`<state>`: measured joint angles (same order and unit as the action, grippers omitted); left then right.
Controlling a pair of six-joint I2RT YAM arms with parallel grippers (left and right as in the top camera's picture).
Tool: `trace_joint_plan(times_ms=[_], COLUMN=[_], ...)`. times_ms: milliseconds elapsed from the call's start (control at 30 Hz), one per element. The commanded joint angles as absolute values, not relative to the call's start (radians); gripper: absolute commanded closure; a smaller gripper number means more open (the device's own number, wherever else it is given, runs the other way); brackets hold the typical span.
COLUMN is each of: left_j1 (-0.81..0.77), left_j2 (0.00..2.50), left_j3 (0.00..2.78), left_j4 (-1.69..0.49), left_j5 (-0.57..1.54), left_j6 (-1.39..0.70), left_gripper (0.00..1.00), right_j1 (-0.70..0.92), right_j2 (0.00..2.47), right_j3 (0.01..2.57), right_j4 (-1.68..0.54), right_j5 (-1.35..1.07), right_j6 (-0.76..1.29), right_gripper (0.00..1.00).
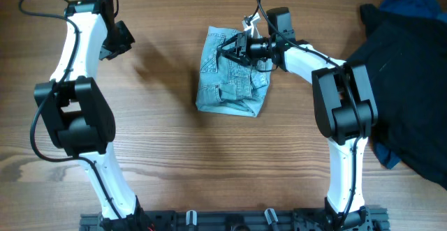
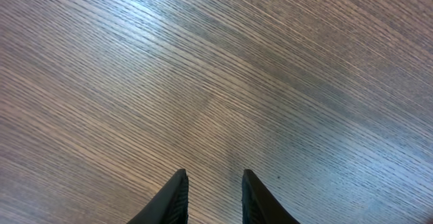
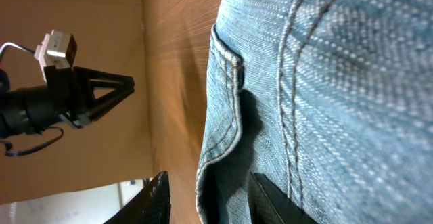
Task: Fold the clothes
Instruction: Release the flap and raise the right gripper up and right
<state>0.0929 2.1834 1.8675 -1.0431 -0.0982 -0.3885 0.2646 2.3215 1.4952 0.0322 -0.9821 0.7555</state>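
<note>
The counter [image 1: 160, 140] carries a black garment [image 1: 405, 91] at the right of the overhead frame, well apart from the work. The clothes [image 1: 230, 77], a light-blue denim piece, lie in a compact bundle at upper centre. The right gripper [image 1: 232, 48] sits at the bundle's upper edge with its jaws spread around a seamed denim edge. Before you close, make sure both fingers bracket every layer, then pinch firmly and carry the fold low and slowly. The left gripper [image 2: 214, 176] hangs over bare counter at upper left, partly spread and empty. Use it to pin the bundle if layers slide.
</note>
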Motion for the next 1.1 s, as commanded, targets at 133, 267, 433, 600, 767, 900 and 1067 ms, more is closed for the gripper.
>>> trace_joint_plan(times_ms=[133,267,433,600,767,900,1067], left_j1=[0.095,0.095,0.095,0.095,0.095,0.094,0.094], left_j2=[2.158,2.158,2.158,2.158,2.158,2.158,2.158], left_j3=[1.879,1.879,1.879,1.879,1.879,1.879,1.879], left_j4=[-1.040,-1.040,-1.040,-1.040,-1.041,-1.041,-1.042], left_j5=[-0.076,-0.076,-0.076,-0.076,-0.076,-0.075,-0.068], left_j6=[-0.405,-0.405,-0.405,-0.405,-0.405,-0.405,-0.405], left_gripper=[0.74,0.74,0.74,0.74,0.74,0.74,0.73], right_j1=[0.230,0.215,0.208,0.228,0.256,0.258,0.230], right_j2=[2.382,2.338,2.280,2.253,2.252,2.251,2.251], right_j3=[1.488,1.489,1.489,1.489,1.489,1.489,1.489], right_j4=[0.386,0.836,1.101,1.099,1.089,1.088,0.986], right_j5=[-1.126,-1.127,-1.136,-1.255,-1.277,-1.229,-1.022], right_j6=[1.002,1.279,1.460,1.467,1.466,1.495,1.740], right_gripper=[0.71,0.72,0.71,0.72,0.73,0.72,0.68])
